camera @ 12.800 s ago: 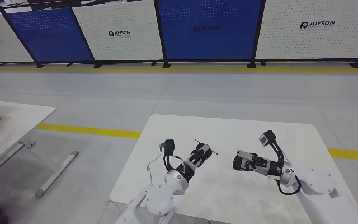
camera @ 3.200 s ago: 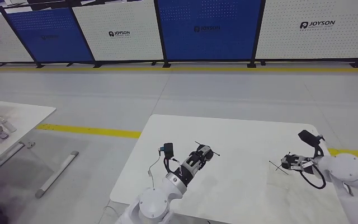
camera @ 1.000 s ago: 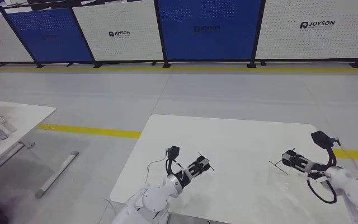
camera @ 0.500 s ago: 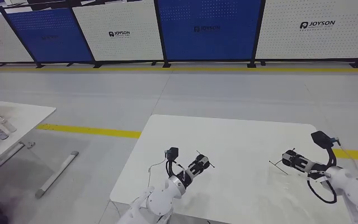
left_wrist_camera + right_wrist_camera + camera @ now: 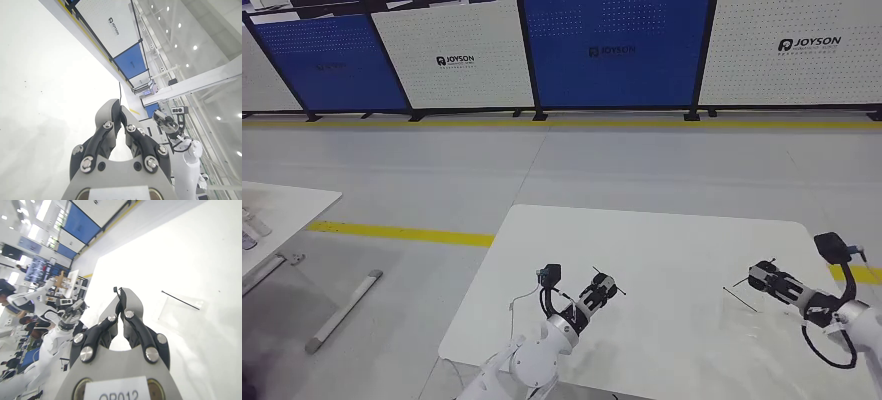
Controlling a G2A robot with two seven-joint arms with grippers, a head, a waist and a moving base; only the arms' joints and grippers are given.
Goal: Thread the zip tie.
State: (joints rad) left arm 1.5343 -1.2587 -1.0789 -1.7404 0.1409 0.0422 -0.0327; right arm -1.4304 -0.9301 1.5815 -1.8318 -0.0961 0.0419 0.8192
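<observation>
My left gripper (image 5: pixel 607 288) hovers over the near middle of the white table (image 5: pixel 662 235), shut on a thin black zip tie (image 5: pixel 617 289) that crosses its tips. In the left wrist view the tie's strap (image 5: pixel 119 91) sticks out past the closed left gripper (image 5: pixel 118 103). My right gripper (image 5: pixel 757 273) is at the table's right side, shut on a second black zip tie whose head (image 5: pixel 115 289) pokes out beside the tips of the right gripper (image 5: pixel 121 293). A third zip tie (image 5: pixel 180 300) lies flat on the table close to the right gripper.
The loose zip tie (image 5: pixel 739 299) rests on a clear plastic sheet (image 5: pixel 181 313). The two arms are far apart, with bare tabletop between them. The table's right edge runs close behind the right arm. Blue and white panels stand beyond the floor.
The right gripper has moved well to the right and closed on its tie. The left gripper has moved lower and still holds its tie.
</observation>
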